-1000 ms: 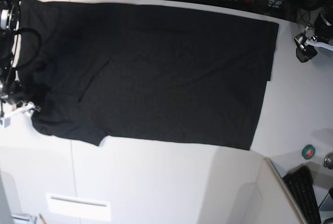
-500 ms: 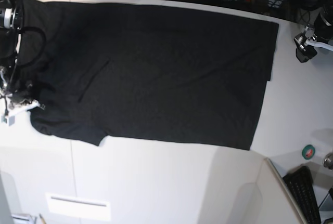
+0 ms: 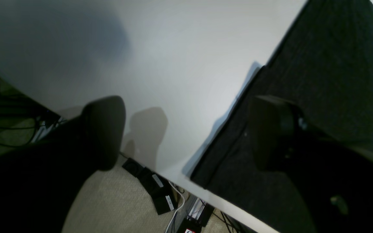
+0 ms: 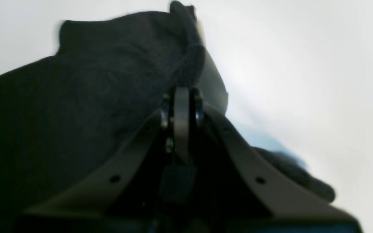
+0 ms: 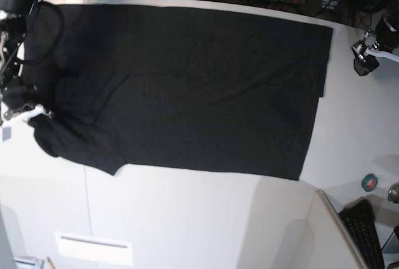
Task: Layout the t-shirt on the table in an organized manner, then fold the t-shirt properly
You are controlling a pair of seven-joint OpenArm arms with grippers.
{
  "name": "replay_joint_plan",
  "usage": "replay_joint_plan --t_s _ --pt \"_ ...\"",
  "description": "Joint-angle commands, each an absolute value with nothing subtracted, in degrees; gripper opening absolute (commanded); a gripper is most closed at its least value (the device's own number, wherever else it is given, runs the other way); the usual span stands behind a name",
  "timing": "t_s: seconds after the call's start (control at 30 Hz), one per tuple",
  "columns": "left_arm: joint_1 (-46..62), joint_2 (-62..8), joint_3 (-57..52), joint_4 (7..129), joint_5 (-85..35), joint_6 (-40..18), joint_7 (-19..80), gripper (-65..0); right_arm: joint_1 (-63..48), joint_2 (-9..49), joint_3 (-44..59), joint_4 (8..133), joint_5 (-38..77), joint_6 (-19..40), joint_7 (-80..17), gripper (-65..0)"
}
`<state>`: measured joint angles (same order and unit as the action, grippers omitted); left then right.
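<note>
we see the t-shirt (image 5: pixel 187 88) spread on the table (image 5: pixel 187 219), long axis left to right across the frame. our right gripper (image 5: pixel 31 114) at the left edge is clenched on its sleeve; left gripper (image 5: pixel 365 57), upper right, hangs released just beside the hem. no writing readable.

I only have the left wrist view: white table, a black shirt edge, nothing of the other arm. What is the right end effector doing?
Observer: The right end effector is shut on a bunched fold of the t-shirt, seen from the right wrist view.
Operator: Which part of the shirt?
Observer: In the base view, the sleeve end at that view's left edge.
Operator: Is the body laid out?
Observer: Mostly flat across the table, with the near sleeve rumpled.
</note>
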<state>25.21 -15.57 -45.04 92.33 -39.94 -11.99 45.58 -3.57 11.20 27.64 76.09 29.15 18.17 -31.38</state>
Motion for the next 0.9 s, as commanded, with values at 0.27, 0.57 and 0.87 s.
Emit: replay_joint_plan --t_s 0.27,0.57,0.87 --pt "25.4 -16.7 -45.1 93.1 -40.4 -11.9 44.5 -8.9 -12.8 5.9 29.1 89.8 29.7 18.7 -36.8 -65.0" --pt "25.5 -16.7 -45.5 93.1 -40.4 -11.9 44.5 -8.9 -14.5 2.9 29.1 90.2 29.8 18.9 -42.2 -48.6" --pt "25.8 -16.7 -45.6 93.1 -40.4 -11.9 44.5 -8.9 -6.8 5.3 33.2 89.6 29.3 18.6 -42.9 -30.9"
